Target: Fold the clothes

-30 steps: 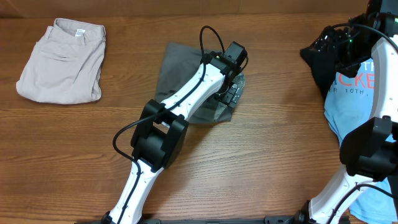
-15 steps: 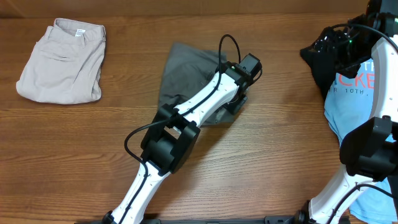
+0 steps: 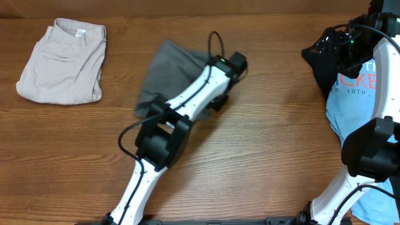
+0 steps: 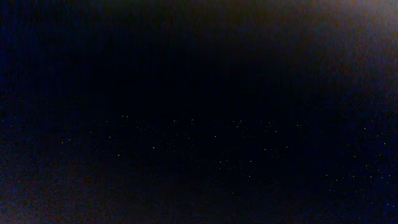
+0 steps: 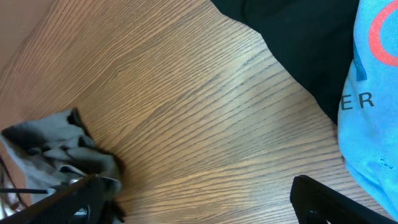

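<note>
Grey shorts run diagonally, near-left to far-right.

Looked like a robotics lab bench, not a home: a plain wood-grain table had a white-and-black left arm and right arm rising from its near edge, a cable looping free. Beige shorts, grey shorts and a blue T-shirt lay out like test pieces.

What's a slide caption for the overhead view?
Left gripper down on the dark grey shorts at centre; beige shorts at left, light blue T-shirt under the right arm.
</note>
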